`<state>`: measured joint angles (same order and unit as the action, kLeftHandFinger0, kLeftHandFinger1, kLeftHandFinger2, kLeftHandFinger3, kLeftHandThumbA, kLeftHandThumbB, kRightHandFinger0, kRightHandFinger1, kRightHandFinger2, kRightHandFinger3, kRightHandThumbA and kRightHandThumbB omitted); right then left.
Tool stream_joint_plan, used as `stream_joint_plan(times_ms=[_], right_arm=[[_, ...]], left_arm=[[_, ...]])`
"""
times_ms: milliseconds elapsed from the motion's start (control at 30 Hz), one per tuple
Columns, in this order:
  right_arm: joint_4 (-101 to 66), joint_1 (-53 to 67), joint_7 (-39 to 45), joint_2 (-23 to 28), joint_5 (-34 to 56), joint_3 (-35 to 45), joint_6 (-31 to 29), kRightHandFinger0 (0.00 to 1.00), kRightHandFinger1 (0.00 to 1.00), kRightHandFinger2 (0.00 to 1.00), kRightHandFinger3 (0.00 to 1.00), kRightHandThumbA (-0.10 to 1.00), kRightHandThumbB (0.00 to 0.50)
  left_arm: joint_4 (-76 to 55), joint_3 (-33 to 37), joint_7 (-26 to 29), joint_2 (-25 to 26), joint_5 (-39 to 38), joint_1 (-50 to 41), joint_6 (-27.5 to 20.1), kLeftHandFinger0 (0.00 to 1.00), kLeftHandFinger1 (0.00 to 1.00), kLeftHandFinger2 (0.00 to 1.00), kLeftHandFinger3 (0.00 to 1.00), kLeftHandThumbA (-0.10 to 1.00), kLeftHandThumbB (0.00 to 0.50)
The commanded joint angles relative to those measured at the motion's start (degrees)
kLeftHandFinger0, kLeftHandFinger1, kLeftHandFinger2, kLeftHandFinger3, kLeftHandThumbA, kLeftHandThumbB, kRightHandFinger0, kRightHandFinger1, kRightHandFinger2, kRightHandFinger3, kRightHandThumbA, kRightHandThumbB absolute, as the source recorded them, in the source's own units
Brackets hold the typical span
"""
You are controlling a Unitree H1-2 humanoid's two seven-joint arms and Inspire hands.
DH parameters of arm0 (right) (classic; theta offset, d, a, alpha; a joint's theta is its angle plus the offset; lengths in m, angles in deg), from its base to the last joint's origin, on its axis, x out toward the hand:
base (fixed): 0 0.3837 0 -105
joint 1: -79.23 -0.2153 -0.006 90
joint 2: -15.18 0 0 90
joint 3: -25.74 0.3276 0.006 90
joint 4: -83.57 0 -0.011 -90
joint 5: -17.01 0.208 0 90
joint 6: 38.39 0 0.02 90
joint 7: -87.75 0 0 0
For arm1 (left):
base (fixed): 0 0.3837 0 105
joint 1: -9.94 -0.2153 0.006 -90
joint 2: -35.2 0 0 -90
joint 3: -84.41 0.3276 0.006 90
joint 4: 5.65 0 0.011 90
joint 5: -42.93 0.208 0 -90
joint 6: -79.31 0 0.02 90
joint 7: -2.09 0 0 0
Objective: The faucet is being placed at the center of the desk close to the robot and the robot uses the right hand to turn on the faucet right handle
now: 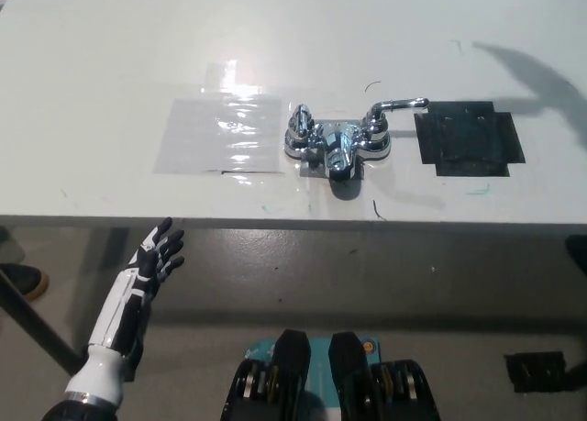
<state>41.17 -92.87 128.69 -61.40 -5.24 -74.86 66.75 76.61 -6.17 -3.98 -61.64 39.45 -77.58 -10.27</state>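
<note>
A chrome faucet [337, 144] stands on the white desk [110, 63] near its front edge, at the middle. Its right handle [396, 105] is a lever that points right, toward a black square patch. The left handle [302, 121] stands upright. My white left hand [155, 256] hangs below the desk edge at lower left, fingers spread, holding nothing. My black right hand is out of the picture; only its shadow [527, 72] falls on the desk at upper right.
A black square patch [469, 142] lies flat just right of the faucet. A shiny clear sheet [220, 132] is taped to the desk left of the faucet. The floor shows below the desk's front edge.
</note>
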Motion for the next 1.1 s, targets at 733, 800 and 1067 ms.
stream_joint_plan(times_ms=[733,800,1067], right_arm=[[-101.79,52.07,-19.34,-6.3,35.09,36.31,1.75,1.0,1.0,1.0,1.0,1.0,0.433],[-102.02,56.94,-20.24,-7.13,36.08,34.98,-2.52,1.0,1.0,1.0,1.0,1.0,0.396],[-101.91,68.9,-21.04,-13.8,39.12,33.1,-5.68,1.0,1.0,1.0,1.0,1.0,0.346]], left_arm=[[2.46,-0.89,-0.4,0.98,-0.64,4.85,-1.71,1.0,1.0,1.0,1.0,0.99,0.043],[2.57,-0.94,-0.42,0.88,-0.92,5.46,-1.26,1.0,1.0,1.0,1.0,0.99,0.039],[3.3,-1.09,-0.41,0.93,-1.02,6.35,-1.54,1.0,1.0,1.0,1.0,0.97,0.036]])
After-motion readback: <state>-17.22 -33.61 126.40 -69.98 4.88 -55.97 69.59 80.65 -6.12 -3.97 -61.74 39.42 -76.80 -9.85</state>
